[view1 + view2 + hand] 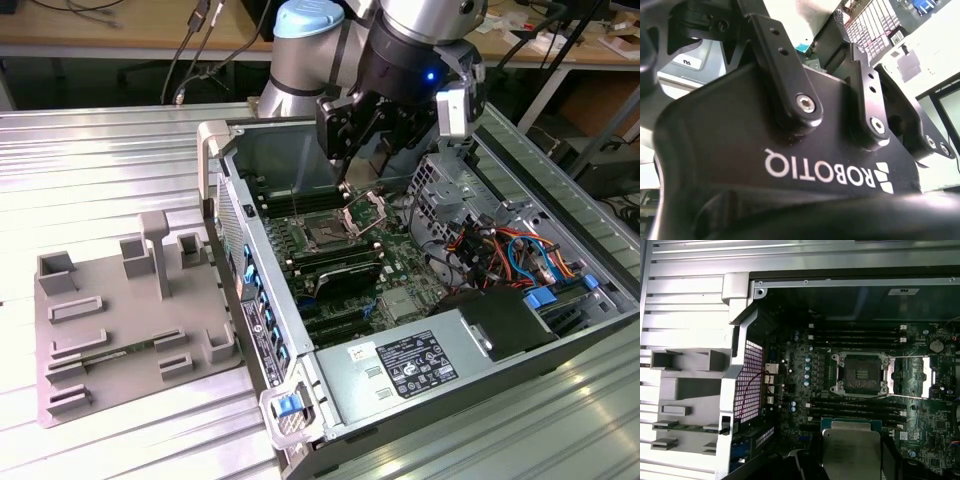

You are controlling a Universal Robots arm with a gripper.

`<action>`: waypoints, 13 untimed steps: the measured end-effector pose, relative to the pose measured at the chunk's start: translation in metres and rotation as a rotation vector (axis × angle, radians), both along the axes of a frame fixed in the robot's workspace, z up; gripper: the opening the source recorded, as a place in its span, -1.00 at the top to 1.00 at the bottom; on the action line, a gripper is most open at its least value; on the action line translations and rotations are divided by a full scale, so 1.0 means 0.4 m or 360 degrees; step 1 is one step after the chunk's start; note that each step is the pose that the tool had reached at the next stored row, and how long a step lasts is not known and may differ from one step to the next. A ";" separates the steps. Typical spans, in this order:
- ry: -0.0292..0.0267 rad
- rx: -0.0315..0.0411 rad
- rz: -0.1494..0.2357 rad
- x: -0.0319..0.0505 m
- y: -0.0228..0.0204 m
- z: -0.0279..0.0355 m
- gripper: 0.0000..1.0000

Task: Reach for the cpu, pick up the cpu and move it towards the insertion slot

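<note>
The cpu (850,450), a silvery square chip with a thin greenish rim, sits between my gripper's dark fingers (890,456) in the first wrist view. My gripper (850,467) is shut on it. It hangs above the green circuit board, a short way off the insertion slot (860,374), a dark square socket in a shiny frame with its hinged plate (926,377) swung open. In the exterior view, my gripper (362,150) hovers inside the open computer case, just above and behind the insertion slot (330,236). The second wrist view shows the gripper's black body and linkages (790,75) up close.
A grey moulded tray (130,320) lies on the ribbed metal table at the exterior view's left, outside the case wall (235,250). Long black memory slots (855,335) flank the socket. A power supply (420,365) and bundled cables (500,250) fill the case's right side.
</note>
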State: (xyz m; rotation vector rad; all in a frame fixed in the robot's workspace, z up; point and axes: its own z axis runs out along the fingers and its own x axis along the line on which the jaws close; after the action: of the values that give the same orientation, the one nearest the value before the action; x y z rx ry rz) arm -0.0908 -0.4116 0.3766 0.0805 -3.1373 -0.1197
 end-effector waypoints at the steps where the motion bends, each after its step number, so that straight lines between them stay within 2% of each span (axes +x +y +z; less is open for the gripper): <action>1: 0.00001 0.0000 0.0000 0.002 0.000 -0.001 -0.09; 13: 0.00001 0.0000 0.0000 0.025 0.000 -0.009 -0.09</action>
State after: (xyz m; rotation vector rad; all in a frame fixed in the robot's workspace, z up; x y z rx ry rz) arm -0.0808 -0.4116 0.3729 0.0806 -3.1372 -0.1196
